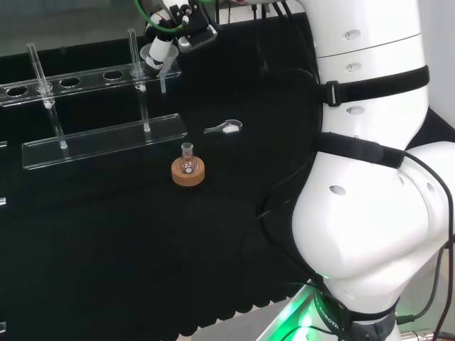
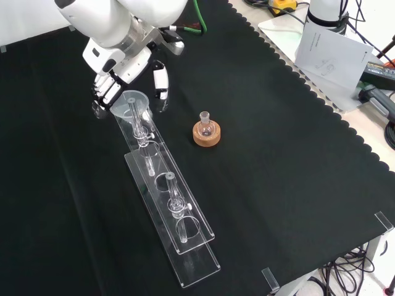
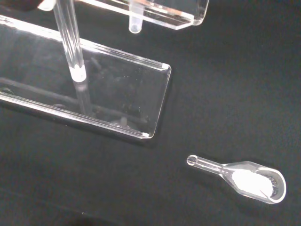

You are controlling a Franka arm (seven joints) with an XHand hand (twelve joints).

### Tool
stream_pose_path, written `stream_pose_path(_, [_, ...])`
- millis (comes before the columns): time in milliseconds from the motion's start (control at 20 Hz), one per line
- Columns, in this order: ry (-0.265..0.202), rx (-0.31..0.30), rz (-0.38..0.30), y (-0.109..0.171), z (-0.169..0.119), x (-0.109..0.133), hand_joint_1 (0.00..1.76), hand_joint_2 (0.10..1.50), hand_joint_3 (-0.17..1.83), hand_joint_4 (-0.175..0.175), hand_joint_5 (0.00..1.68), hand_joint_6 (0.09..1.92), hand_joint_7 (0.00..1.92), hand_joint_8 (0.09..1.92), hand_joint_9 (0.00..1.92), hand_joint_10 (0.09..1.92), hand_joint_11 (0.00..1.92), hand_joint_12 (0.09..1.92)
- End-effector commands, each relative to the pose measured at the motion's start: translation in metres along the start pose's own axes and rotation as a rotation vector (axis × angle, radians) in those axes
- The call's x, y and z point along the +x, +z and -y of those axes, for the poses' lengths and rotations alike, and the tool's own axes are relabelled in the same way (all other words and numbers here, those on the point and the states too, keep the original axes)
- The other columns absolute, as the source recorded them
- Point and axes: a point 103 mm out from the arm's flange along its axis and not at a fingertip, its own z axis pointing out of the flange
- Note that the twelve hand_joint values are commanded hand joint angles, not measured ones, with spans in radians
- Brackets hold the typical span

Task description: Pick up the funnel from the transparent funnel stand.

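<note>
Arm (image 1: pixel 370 177) was glossy white — bulbous rounded links, with small oval grey plugs set into the shells. Black straps (image 1: pixel 370 153) banded the links in the head view, holding a black cable (image 1: pixel 426 177) along the casing. A green glow lit the base. Hand (image 2: pixel 117 77) was white with black trim — segmented white fingers (image 2: pixel 160 83), black at the joints. A green cable (image 2: pixel 199 15) trailed behind the wrist.

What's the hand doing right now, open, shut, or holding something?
Hand: fingers curled beside the clear plastic funnel seated in the transparent funnel stand, thumb on the other side; whether it actually grips the funnel cannot be told.
</note>
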Motion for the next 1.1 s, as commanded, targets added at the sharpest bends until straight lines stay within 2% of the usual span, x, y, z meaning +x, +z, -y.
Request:
stream_pose_path(50, [0.014, -0.014, 0.014, 0.002, -0.002, -0.001, 0.62, 0.70, 0.30, -0.034, 0.11, 0.09, 0.00, 0.65, 0.20, 0.85, 0.32, 1.49])
stream_pose_path(400, [0.029, -0.016, 0.020, 0.005, -0.005, -0.006, 0.64, 0.73, 0.34, -0.029, 0.20, 0.09, 0.06, 0.72, 0.31, 0.79, 0.32, 1.47])
stream_pose_path(750, [0.032, -0.051, 0.049, 0.003, -0.005, -0.004, 0.63, 0.76, 0.40, -0.024, 0.34, 0.09, 0.25, 0.73, 0.52, 0.68, 0.36, 1.40])
stream_pose_path(900, [0.039, -0.103, 0.061, 0.000, -0.001, -0.004, 0.64, 0.76, 0.42, -0.027, 0.40, 0.09, 0.31, 0.73, 0.59, 0.66, 0.38, 1.38])
stream_pose_path(1100, [0.052, -0.211, 0.108, -0.009, 0.009, -0.003, 0.66, 0.79, 0.44, -0.042, 0.48, 0.09, 0.50, 0.75, 0.78, 0.62, 0.44, 1.34])
